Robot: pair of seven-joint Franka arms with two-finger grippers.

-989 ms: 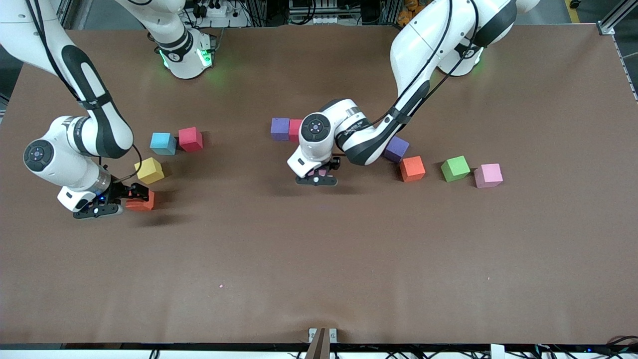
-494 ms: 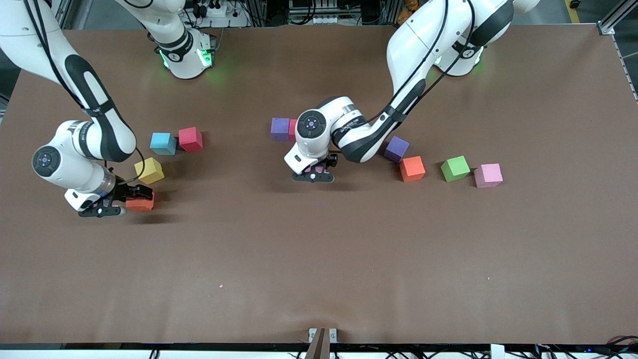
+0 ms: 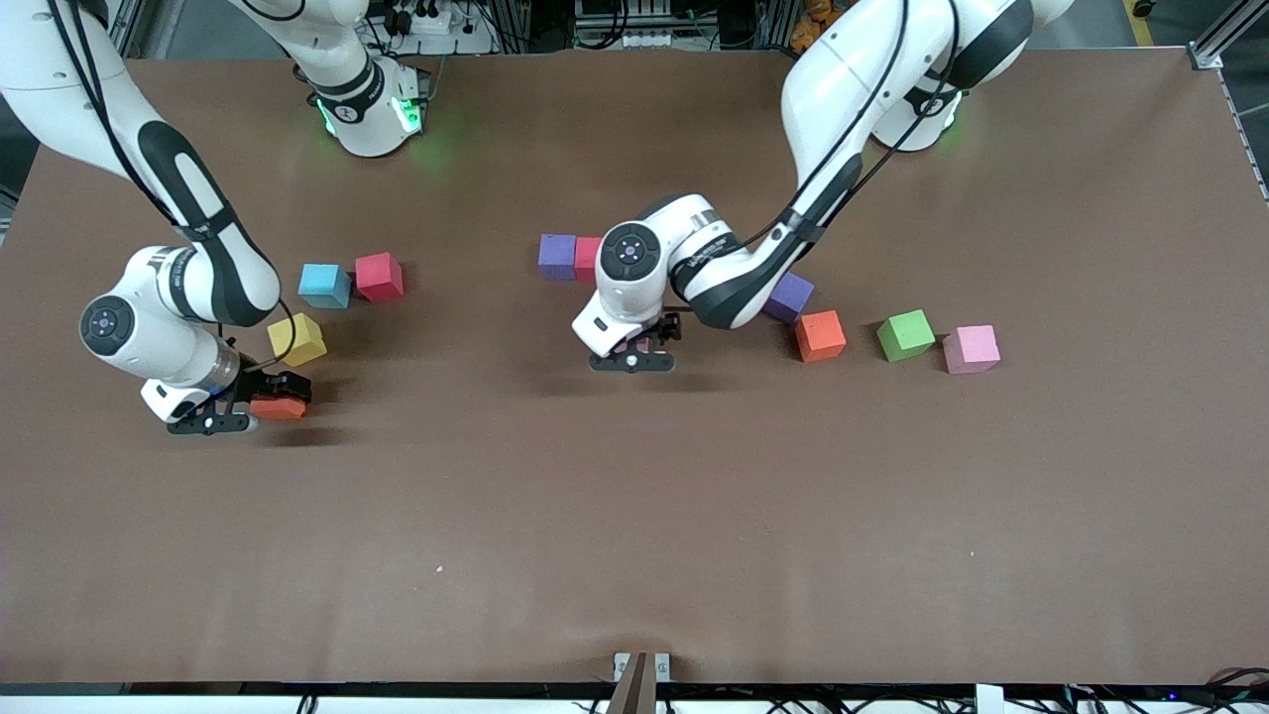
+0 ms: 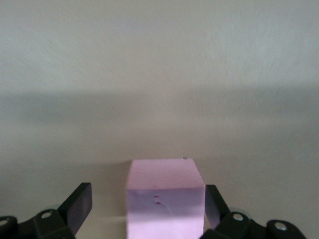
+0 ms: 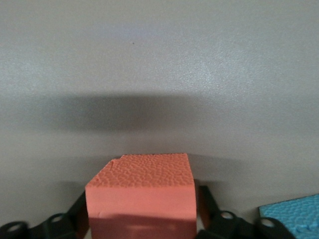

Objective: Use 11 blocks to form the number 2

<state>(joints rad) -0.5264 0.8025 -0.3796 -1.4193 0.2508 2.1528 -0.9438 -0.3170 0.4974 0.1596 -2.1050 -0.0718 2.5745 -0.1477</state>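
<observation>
Nearest the front camera, our right pincer [image 3: 260, 408] sits low at the right arm's end of the bench [image 3: 634, 555] with its fingers hugging an orange block [image 3: 278, 407], though we cannot tell whether they grip it. Our left pincer [image 3: 639, 349] stands open around a pink block [image 4: 165, 196], one finger well clear. Farther off, only a purple block [image 3: 557, 256] and red block [image 3: 587, 258] touch in a row, so we judge the number 2 barely begun, most cubes still scattered.
</observation>
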